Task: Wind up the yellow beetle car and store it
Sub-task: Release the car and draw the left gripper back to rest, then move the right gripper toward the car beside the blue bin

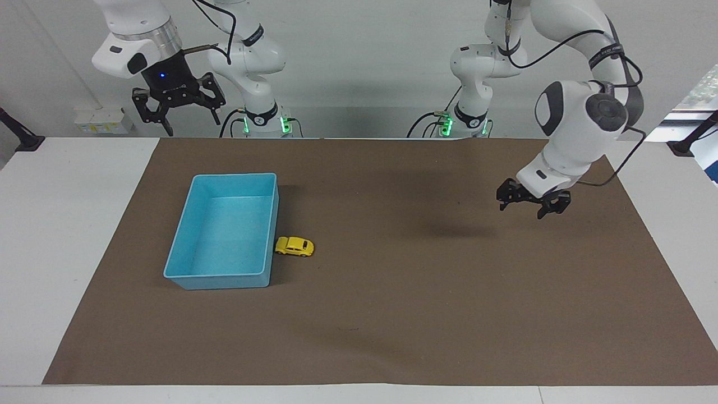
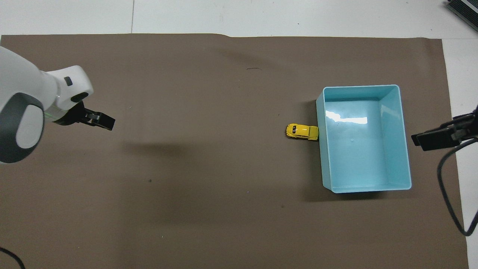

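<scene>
The yellow beetle car [image 1: 294, 246] rests on its wheels on the brown mat [image 1: 392, 314], its nose touching the blue bin [image 1: 185, 269] at the wall facing the left arm's end of the desk, at about nine o'clock of the bin in the overhead view. It is not yet in the bin.

Judged light, rigid and smooth-shelled; free wheels make it liable to roll. Best taken across its two flanks at mid-body, from above.

Left end effector [image 1: 533, 203] hangs over bare mat, well apart from the car, wrist angled, fingers spread and empty. Right end effector [image 1: 178, 106] hangs raised at the right arm's end of the desk, near the bin's end, pointing down, fingers spread and empty.
</scene>
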